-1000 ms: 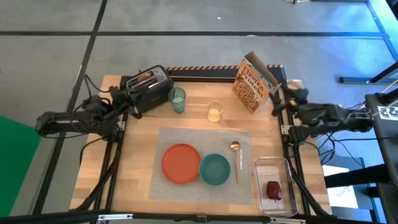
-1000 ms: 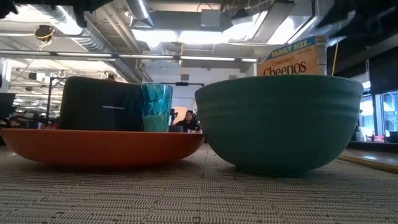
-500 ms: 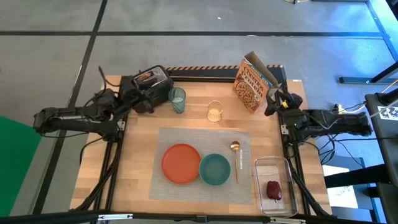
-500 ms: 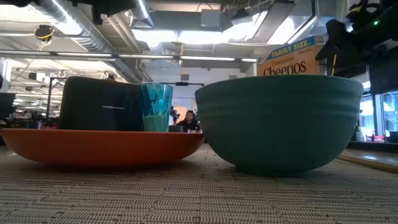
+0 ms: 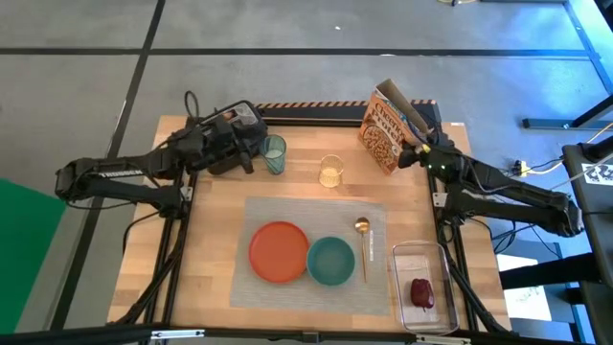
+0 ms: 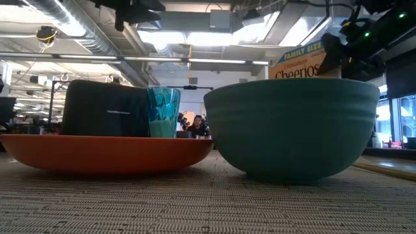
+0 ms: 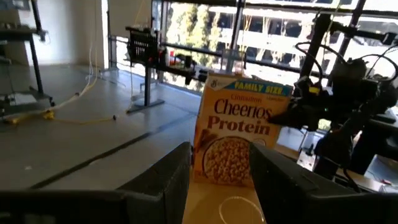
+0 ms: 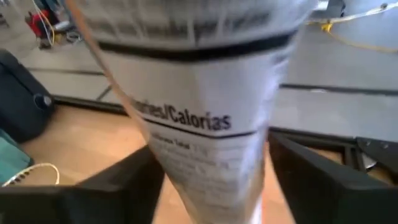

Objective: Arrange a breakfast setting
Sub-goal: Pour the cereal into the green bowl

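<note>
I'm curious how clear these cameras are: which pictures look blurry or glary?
Right wrist view: the cereal box fills the picture, its print smeared. Low view: bright ceiling lights glare; the teal bowl looms huge. Left wrist view: sunlit windows wash out the background. High view: even light.

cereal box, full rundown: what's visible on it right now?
The cereal box is tall orange-yellow cardboard printed "Family Size Cinnamon Cheerios Protein" with a bowl picture on the front and a white nutrition panel on its side. Its top flaps look open. It stands upright at the table's far right, beyond the placemat. The right gripper is open around that side.
</note>
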